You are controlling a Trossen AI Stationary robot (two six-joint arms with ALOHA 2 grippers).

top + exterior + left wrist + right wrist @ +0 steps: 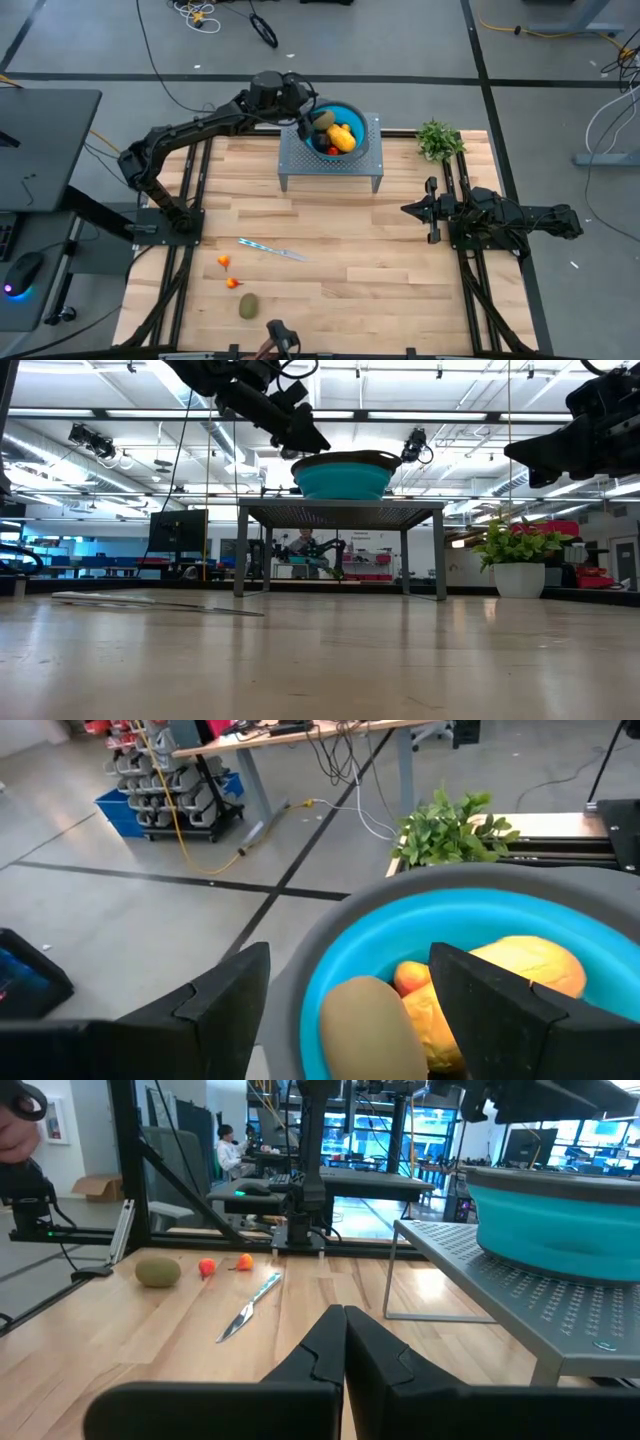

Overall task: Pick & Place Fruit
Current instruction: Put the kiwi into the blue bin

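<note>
A blue bowl with a grey rim [362, 125] [420, 890] stands on a grey perforated stand [330, 172] at the table's far middle. In it lie a brown-green kiwi [323, 120] [365, 1025], the elongated yellow-orange fruit [343, 137] [525, 970] and a small red-orange one [410, 977]. My left gripper [308, 122] [350, 965] hovers open over the bowl's left rim, one finger outside it and one above the fruit, touching nothing. A second kiwi [248, 305] [158, 1270] and two tiny red-orange fruits [224, 262] [233, 283] lie near the table's near left corner. My right gripper [405, 209] [345, 1320] waits shut above the right side.
A slim silvery knife-like stick [272, 249] [250, 1305] lies on the wood between the stand and the loose fruit. A green plant sprig [438, 140] stands at the far right corner. Bare wood lies in the table's middle. A person sits far off in the room [228, 1142].
</note>
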